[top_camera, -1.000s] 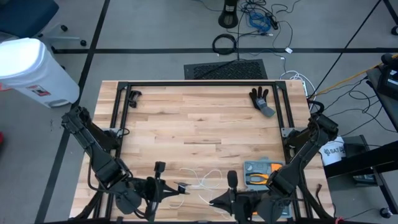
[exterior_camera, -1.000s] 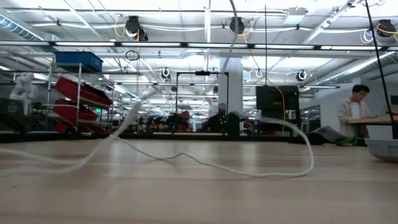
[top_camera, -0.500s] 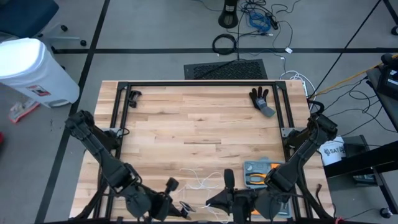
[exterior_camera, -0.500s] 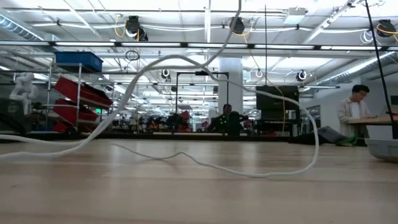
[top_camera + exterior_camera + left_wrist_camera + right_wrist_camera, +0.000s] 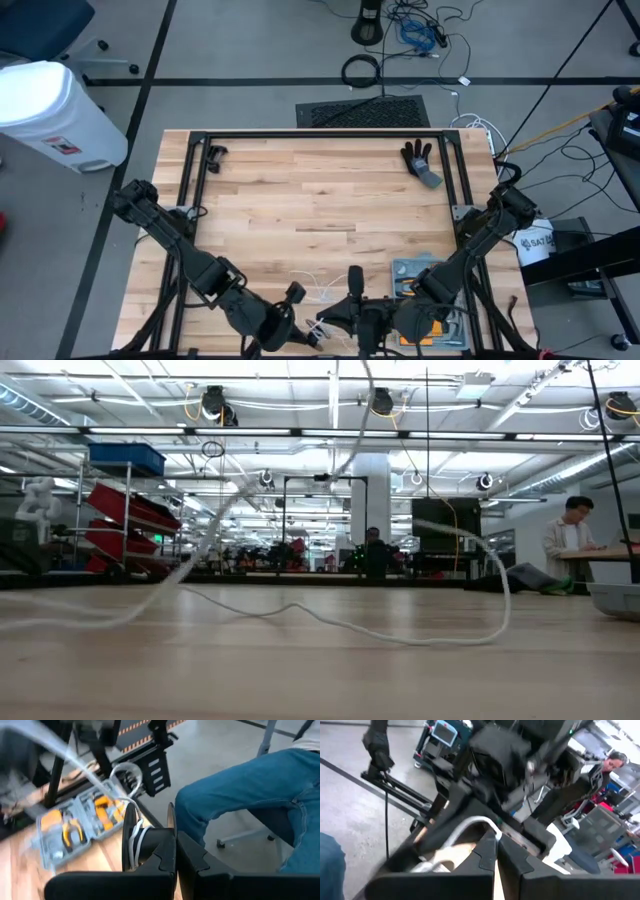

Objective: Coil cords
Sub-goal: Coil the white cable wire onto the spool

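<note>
Table middle open; tool case crowds near edge.

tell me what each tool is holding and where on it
Left tool is shut on the black reel, gripping its rim. Right tool is shut on the white cord partway along.

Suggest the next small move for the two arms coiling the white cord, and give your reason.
Probably the left end effector, shut on the black reel, should wind another turn, while the right end effector feeds cord: much white cord lies loose on the table.
</note>
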You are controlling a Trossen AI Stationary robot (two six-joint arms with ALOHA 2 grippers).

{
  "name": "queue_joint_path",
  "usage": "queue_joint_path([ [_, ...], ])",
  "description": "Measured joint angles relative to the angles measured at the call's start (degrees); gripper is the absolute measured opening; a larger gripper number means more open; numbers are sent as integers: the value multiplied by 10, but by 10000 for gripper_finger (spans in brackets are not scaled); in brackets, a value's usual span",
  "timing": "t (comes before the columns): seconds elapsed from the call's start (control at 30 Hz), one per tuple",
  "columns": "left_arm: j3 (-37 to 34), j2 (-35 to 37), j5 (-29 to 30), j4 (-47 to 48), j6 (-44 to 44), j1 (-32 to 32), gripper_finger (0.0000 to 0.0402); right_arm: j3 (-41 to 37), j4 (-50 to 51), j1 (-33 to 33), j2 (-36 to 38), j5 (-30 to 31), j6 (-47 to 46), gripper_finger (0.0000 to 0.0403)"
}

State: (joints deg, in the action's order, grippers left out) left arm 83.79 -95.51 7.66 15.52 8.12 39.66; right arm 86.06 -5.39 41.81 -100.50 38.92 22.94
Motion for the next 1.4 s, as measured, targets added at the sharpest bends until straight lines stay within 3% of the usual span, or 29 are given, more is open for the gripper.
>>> queue_joint_path([
  [0.17,0,0,-2,-22,19,1,2,0,0,-9,-5,-7,-17,0],
  [0.9,0,0,-19,-123,119,8,2,0,31,-44,-9,-136,-105,0],
  [1.17,0,0,-54,-157,150,16,2,0,39,-59,-27,-142,-125,0],
  [1.4,0,0,-29,-175,202,36,2,0,43,-66,-31,-170,-145,0],
])
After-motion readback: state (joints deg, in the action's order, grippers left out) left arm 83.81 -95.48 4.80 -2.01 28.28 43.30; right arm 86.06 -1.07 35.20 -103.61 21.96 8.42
